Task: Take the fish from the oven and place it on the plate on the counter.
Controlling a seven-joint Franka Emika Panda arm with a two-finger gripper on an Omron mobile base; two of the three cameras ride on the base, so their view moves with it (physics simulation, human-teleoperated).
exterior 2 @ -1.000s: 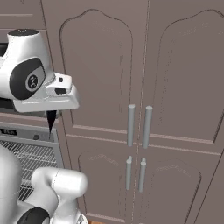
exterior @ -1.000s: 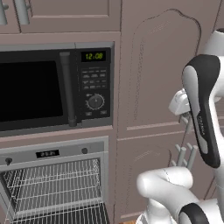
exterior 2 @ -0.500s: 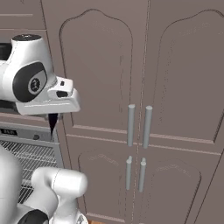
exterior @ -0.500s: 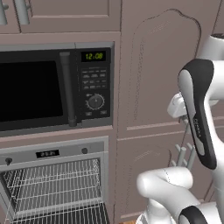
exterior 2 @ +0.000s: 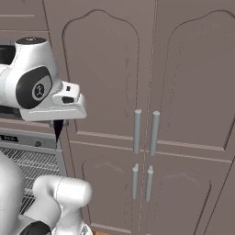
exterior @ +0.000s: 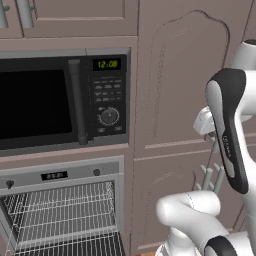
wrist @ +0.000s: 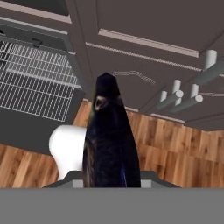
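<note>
You've got the fish point(wrist: 110, 140) clamped in the gripper point(exterior 2: 58, 130), jaws shut on it, nose pointing away from the hand, held high beside the open oven point(exterior: 60, 210) w/ racks bare, prob. so it clears the door en route to the plate
</note>
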